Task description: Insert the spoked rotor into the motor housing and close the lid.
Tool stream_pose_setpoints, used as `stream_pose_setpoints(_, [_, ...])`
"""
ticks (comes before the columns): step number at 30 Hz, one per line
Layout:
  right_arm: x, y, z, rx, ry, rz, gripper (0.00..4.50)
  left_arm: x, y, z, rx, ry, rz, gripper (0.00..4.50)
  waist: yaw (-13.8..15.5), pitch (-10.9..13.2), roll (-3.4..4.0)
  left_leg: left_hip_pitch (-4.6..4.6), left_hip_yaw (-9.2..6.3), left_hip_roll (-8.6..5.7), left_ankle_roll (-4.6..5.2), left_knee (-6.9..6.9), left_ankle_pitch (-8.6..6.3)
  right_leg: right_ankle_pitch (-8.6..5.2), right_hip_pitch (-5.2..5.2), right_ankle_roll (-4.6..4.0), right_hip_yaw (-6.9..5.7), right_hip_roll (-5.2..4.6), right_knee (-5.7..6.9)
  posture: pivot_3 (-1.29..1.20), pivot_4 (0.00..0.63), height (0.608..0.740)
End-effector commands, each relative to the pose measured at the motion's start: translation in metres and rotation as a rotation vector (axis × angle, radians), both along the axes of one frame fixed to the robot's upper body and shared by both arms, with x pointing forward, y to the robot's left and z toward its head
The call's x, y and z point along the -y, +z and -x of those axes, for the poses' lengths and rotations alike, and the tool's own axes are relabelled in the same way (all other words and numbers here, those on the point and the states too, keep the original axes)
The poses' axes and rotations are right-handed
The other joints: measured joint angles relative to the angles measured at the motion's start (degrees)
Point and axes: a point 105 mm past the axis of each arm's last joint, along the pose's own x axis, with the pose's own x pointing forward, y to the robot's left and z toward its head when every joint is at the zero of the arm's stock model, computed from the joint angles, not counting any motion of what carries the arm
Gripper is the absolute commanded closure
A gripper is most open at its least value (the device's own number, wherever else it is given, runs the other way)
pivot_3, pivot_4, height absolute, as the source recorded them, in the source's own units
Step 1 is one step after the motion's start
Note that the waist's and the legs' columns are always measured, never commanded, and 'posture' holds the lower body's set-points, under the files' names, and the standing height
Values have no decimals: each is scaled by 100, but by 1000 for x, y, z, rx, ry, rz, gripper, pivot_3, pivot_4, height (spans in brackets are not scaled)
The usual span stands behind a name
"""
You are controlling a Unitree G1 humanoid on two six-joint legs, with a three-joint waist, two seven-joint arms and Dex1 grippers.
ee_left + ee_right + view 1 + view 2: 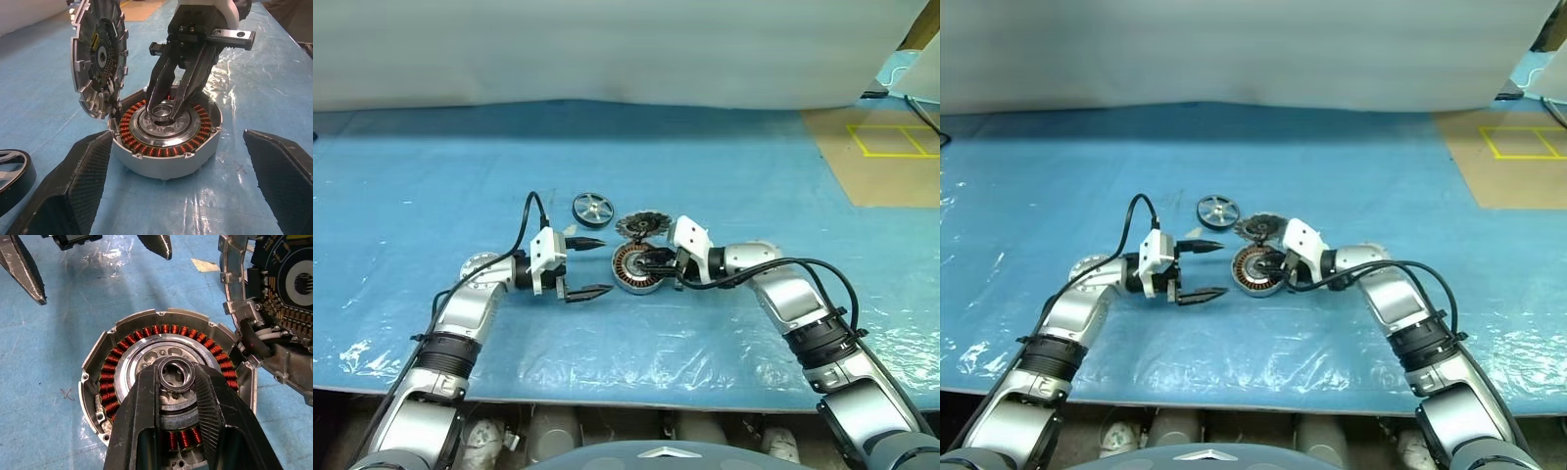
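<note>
partly, the right gripper (pixel 177 382) covers the motor housing (pixel 146 323) centre

A: Layout?
B: Motor housing (pixel 636 268) on blue sheet (pixel 431 186), lid (pixel 641 224) tipped up at its far edge. Spoked rotor (pixel 592 209) lies flat just beyond, apart.
A: Grippers?
B: Left gripper (pixel 590 266) spread wide beside the housing. Right gripper (pixel 658 265) reaches into its middle, fingers nearly together.

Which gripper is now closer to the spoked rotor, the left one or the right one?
Left. The left gripper hangs open just in front of the spoked rotor, not touching it. The right gripper is farther away, its jaws over the centre of the motor housing.
</note>
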Motion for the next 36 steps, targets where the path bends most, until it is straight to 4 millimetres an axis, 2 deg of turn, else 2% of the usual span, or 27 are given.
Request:
stream_pose_setpoints(1, [2,12,-1,42,6,-8,3880,-2,4,2,36,-8,-5,0,0,0,0,1,0,0,0,0,0,0,0,0,0,0,0,0,150,740])
stream_pose_setpoints(13, [-3,10,-2,43,16,-2,3880,0,3,1,42,-4,-21,0,0,0,0,0,0,0,0,0,0,0,0,0,0,0,0,0,150,740])
stream_pose_setpoints(22, [-6,5,1,37,30,7,3880,-6,-2,1,36,6,-27,0,0,0,0,1,0,0,0,0,0,0,0,0,0,0,0,0,150,740])
stream_pose_setpoints(28, [-3,4,0,32,24,16,3880,1,0,1,44,1,-25,0,0,0,0,0,0,0,0,0,0,0,0,0,0,0,0,0,150,740])
stream_pose_setpoints(36, [-1,-2,1,14,19,24,3880,-4,0,1,43,6,-28,0,-1,0,0,1,0,0,0,0,0,0,0,0,0,0,0,0,150,740])
